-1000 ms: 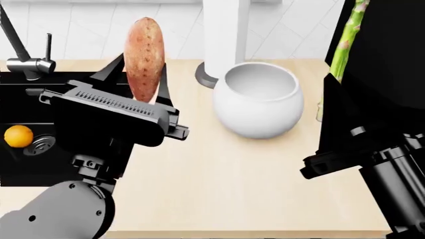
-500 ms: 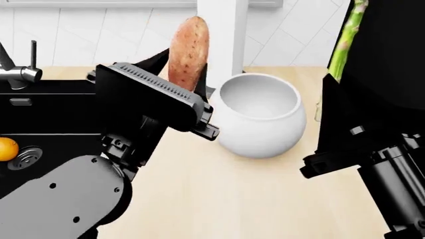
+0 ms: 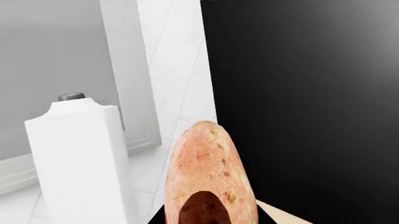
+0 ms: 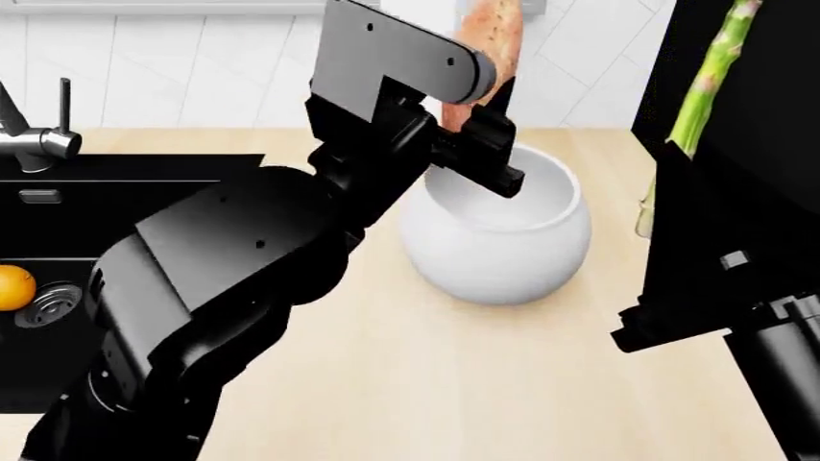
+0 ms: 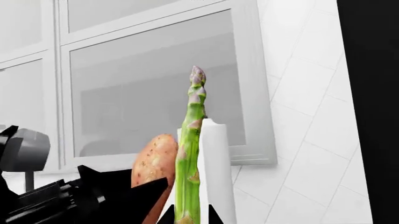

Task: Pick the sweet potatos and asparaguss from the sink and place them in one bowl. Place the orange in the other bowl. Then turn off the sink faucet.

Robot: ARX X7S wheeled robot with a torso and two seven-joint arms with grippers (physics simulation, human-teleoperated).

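Two items held aloft | round bright orange fruit (image 4: 13, 287) lies in black basin (image 4: 129, 206) by drain | left gripper (image 4: 477, 113) jaws clamped on speckled pinkish tuber (image 4: 489, 48), upright over glossy white bulbous bowl (image 4: 500, 245) on pale wood worktop (image 4: 423, 384): centre over mouth, lower, then release | right-arm jaws grasp green asparagus spear (image 4: 702, 91), awaiting same bowl.
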